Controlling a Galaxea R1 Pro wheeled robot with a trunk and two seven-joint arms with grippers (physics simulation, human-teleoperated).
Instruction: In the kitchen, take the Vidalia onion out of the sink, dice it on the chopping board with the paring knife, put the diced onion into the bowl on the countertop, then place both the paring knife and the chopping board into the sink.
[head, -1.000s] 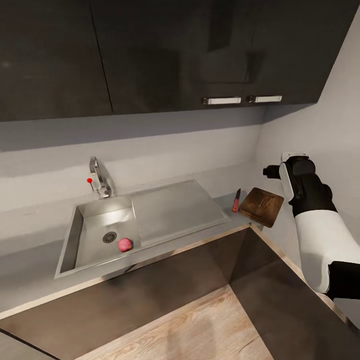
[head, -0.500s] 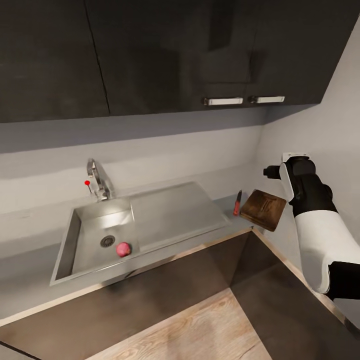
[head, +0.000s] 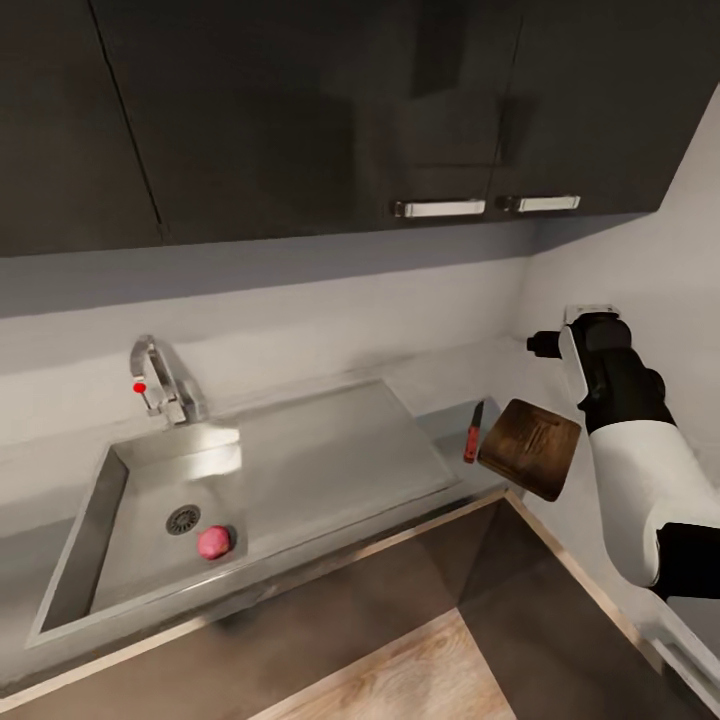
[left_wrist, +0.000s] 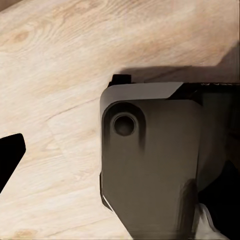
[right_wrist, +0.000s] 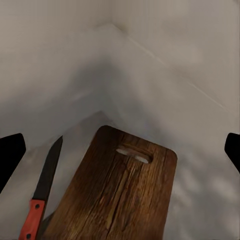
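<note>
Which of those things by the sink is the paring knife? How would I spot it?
Start at the steel sink and follow its flat drainboard to the end far from the faucet. There, on the grey countertop, the paring knife lies beside the brown chopping board. Its red handle and dark pointed blade mark it out.

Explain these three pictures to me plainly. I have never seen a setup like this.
This is a simulated wheeled robot with two arms, steered by a person. The big picture comes from its head camera, looking down at a kitchen corner. Its right arm is raised beside the chopping board, which lies on the grey countertop with the red-handled paring knife next to it. The small pinkish onion sits in the sink near the drain. The other two pictures come from cameras on each wrist. The right one looks down on the board and knife; the dark tips at its edges suggest an open pincer holding nothing. The left one faces the wooden floor and part of the robot's own body.
</note>
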